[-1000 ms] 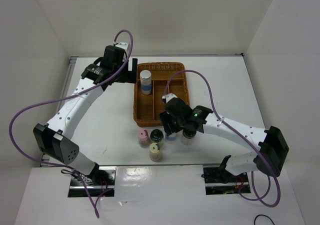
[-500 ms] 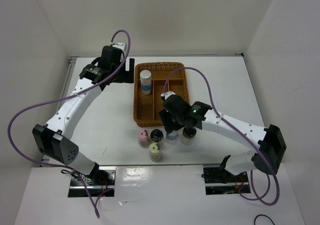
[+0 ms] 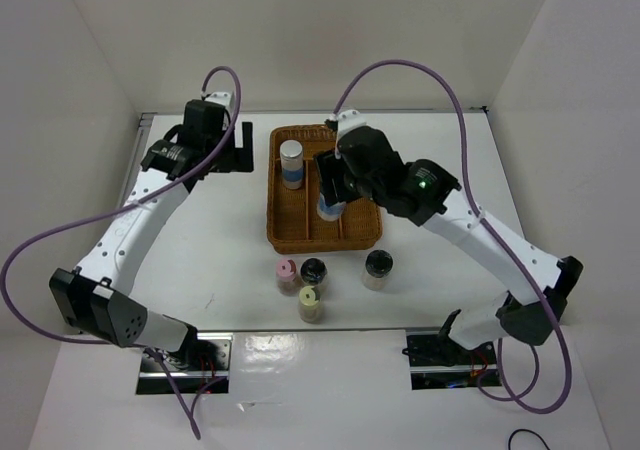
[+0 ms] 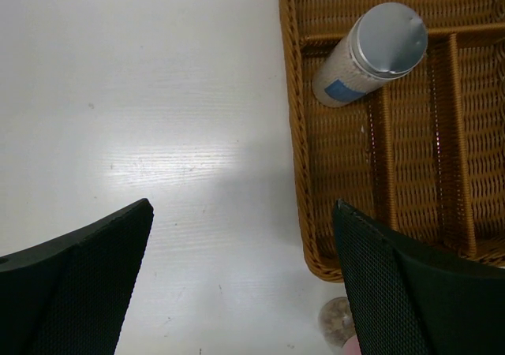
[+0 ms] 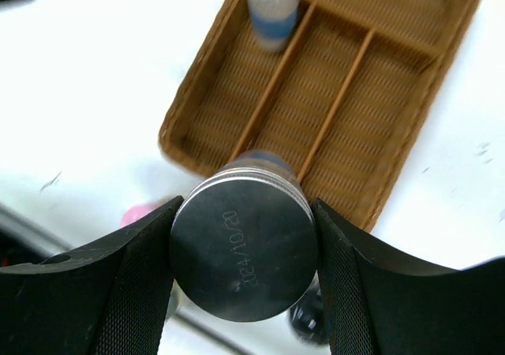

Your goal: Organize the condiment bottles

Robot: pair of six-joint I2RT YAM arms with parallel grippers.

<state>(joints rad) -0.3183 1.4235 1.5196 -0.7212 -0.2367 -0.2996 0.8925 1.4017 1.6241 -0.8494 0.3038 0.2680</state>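
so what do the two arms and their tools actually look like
The left arm and right arm are white shells with black joint housings. A purple cable loops loosely along each. The right arm carries a small green light. The left tool and right tool are each two broad black fingers with a fine mesh texture.

Bright, even light; basket [image 5: 394,126] behind the silver-capped bottle [image 5: 241,248] blurs.
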